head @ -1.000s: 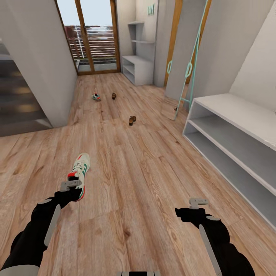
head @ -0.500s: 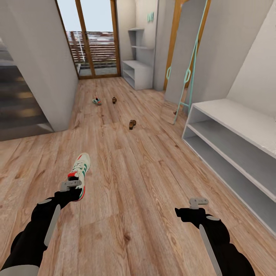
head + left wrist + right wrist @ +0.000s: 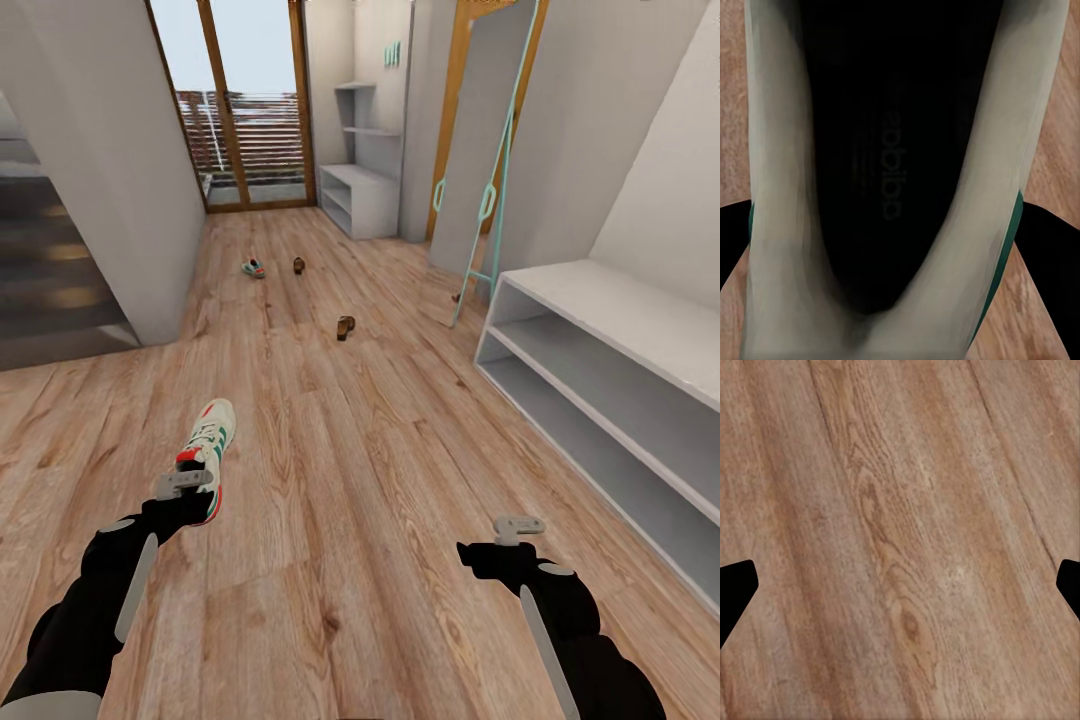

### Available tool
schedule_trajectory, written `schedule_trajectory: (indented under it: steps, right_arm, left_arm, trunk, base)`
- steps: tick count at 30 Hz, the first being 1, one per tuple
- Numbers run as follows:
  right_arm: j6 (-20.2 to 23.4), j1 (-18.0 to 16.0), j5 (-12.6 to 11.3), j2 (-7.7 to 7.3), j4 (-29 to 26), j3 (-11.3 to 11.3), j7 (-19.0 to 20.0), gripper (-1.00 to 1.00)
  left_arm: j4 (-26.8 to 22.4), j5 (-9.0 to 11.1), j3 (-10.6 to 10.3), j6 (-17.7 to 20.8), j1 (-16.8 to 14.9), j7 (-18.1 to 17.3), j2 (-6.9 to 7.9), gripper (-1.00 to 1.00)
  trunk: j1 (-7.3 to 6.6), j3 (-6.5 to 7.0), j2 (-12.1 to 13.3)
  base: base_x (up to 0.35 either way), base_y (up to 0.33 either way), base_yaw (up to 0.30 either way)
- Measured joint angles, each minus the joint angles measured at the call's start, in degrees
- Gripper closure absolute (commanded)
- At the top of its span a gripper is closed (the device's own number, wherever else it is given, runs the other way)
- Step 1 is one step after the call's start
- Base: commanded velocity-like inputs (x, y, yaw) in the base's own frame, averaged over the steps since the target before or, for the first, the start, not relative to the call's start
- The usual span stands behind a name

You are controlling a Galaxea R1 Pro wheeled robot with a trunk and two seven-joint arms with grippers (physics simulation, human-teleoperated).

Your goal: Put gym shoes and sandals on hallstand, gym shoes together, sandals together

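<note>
Wood-plank corridor floor [image 3: 380,470] wide beside hallstand [image 3: 610,370]; left pincer [image 3: 185,487] over gym shoe [image 3: 210,435], right pincer [image 3: 518,526] spread, empty.

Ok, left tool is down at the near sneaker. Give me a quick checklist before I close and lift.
1. Left tool over the near gym shoe, at its heel end: ok.
2. Shoe between the fingers, dark insole centred in the left wrist view: ok.
3. Grip closed on the shoe: cannot tell.
4. Right tool empty, fingers wide apart over bare floor: ok.
5. Hallstand top free for placing: ok.
6. Other shoes located: far gym shoe, sandals and, all on the floor: ok.
</note>
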Motion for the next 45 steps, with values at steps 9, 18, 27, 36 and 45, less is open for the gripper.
schedule_trajectory:
  steps: [9,18,27,36,45]
  right_arm:
    - [0.0,0.0,-0.03,-0.01,0.0,-0.06,0.0,-1.0]
    - [0.0,0.0,-0.05,-0.01,0.0,-0.06,0.0,-1.0]
    - [0.0,0.0,-0.02,-0.01,0.0,-0.06,0.0,-1.0]
    - [0.0,0.0,-0.04,-0.02,0.0,-0.06,0.0,-1.0]
    - [0.0,0.0,-0.02,-0.03,0.0,-0.06,0.0,-1.0]
  left_arm:
    - [0.0,0.04,0.0,-0.01,0.0,0.0,-0.03,1.0]
    - [0.0,0.08,-0.01,0.0,0.0,0.0,-0.02,1.0]
    - [0.0,0.0,-0.01,-0.01,0.0,0.0,-0.04,1.0]
    - [0.0,0.0,-0.04,0.0,0.0,0.0,-0.04,1.0]
    - [0.0,0.08,-0.09,0.0,0.0,-0.01,-0.04,1.0]
  trunk:
    - [1.98,-0.77,-3.61]
    - [3.95,-1.54,-7.22]
    - [5.5,-1.96,-10.04]
    - [5.5,-1.11,-10.04]
    - [5.47,-0.27,-10.04]
  base:
    - [0.0,0.0,0.0]
    - [0.0,0.0,0.0]
    - [0.0,0.0,0.0]
    - [0.0,0.0,0.0]
    - [0.085,0.0,0.0]
